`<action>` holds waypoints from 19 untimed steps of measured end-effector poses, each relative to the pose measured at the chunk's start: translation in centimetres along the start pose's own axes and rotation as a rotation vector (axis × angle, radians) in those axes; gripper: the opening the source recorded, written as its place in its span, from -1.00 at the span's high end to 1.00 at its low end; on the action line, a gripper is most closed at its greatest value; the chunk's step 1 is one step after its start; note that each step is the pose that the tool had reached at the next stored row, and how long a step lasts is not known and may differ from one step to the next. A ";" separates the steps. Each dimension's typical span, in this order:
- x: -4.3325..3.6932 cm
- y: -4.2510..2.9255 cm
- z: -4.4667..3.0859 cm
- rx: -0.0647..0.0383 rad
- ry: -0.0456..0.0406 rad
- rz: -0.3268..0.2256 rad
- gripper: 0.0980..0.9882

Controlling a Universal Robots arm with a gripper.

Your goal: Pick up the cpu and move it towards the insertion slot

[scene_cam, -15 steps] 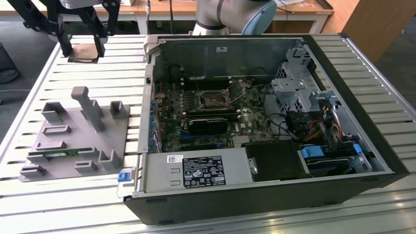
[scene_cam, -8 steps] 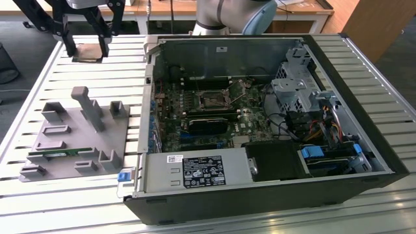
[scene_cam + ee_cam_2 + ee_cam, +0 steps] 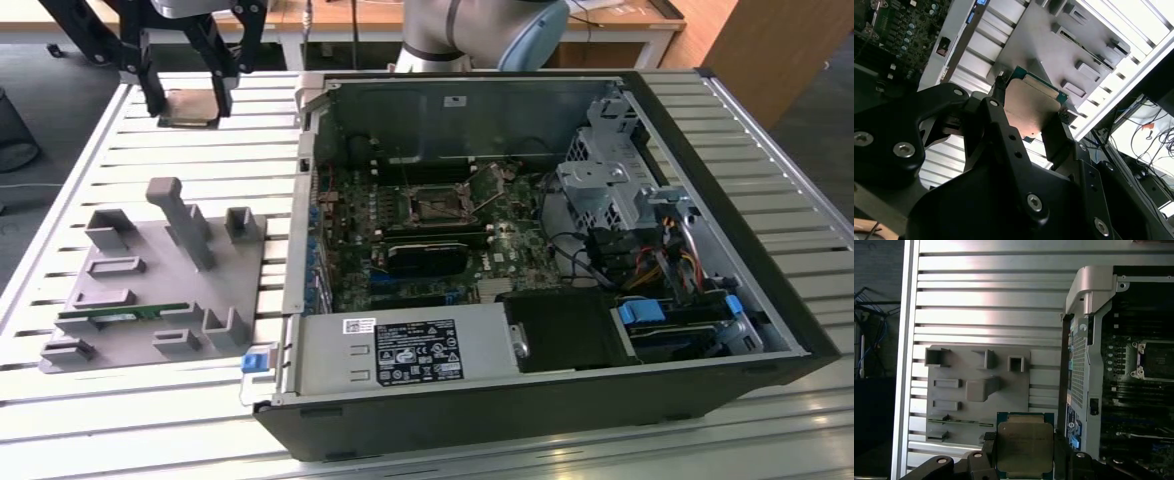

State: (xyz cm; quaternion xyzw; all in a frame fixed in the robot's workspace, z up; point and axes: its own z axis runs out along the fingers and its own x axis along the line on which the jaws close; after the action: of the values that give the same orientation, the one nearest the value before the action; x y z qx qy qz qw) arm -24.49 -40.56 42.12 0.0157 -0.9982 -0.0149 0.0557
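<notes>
My gripper hangs above the slatted table at the far left of the exterior view, shut on the cpu, a flat square chip with a metal top. In both wrist views the cpu sits between the two black fingers, its green edge showing. The insertion slot is a square socket with a metal frame and dark centre on the motherboard inside the open computer case, well off to the exterior view's right of the gripper. The first wrist view has the insertion slot at its edge.
A grey plastic tray with raised blocks lies on the table below the gripper, holding a green memory stick. The open case has tall walls, a power supply, drive cage and cables around the board. The arm's base stands behind the case.
</notes>
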 end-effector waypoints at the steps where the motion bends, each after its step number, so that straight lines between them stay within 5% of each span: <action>1: -0.13 0.00 -0.01 0.000 0.0000 0.000 0.00; 19: -2.51 -0.07 -0.29 0.000 0.0001 0.000 0.00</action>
State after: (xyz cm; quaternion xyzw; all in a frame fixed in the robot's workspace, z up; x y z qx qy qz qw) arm -21.96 -40.56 42.12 0.0157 -0.9982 -0.0148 0.0558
